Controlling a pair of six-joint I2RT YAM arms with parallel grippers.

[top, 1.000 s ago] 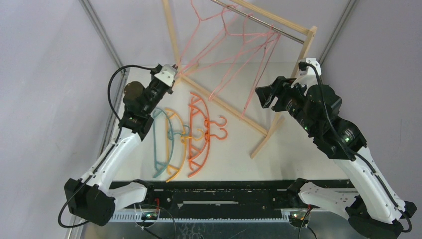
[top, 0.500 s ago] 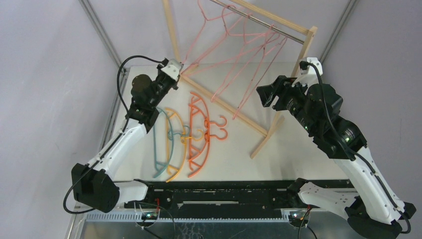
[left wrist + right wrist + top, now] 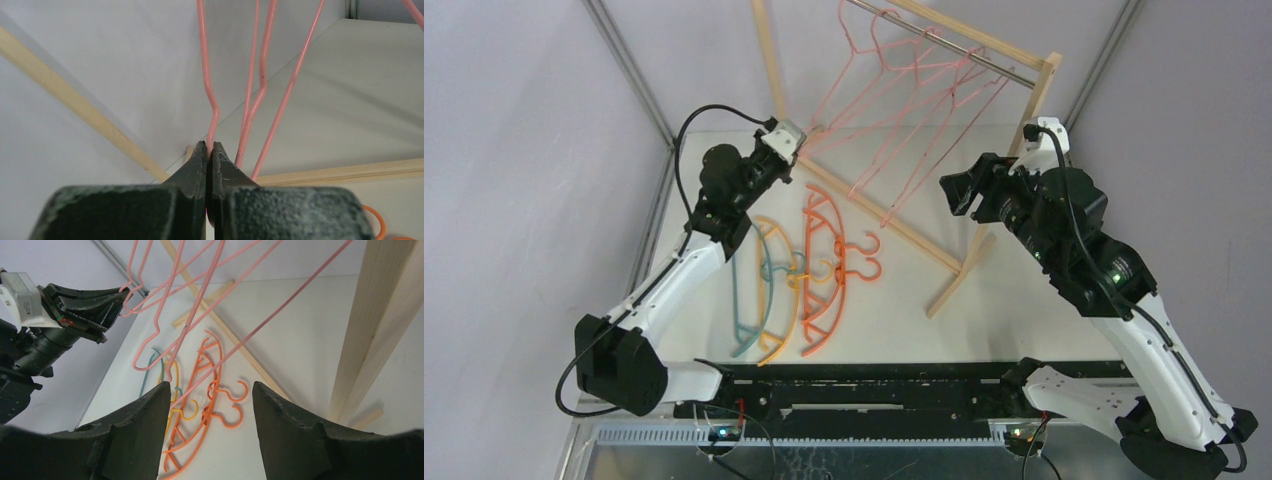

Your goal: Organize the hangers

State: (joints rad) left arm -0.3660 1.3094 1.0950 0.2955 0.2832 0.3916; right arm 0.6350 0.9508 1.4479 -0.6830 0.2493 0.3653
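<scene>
On the rod (image 3: 944, 42), pink hangers (image 3: 894, 75) hang, one pinched in my left tool (image 3: 798, 137); my right tool (image 3: 952, 190) gapes empty; plastic hangers (image 3: 819, 270) await on the bench (image 3: 1024, 300).

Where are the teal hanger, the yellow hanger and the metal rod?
teal hanger (image 3: 746, 290): top external view, its long curved side.
yellow hanger (image 3: 777, 290): top external view, its curved body.
metal rod (image 3: 964, 48): top external view, mid-length.

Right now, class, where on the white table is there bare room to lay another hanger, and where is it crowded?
Free: the white tabletop right of the pale wooden rack's slanted base rail. Crowded: left of that rail, where the teal, yellow and orange plastic hangers lie overlapping.
</scene>
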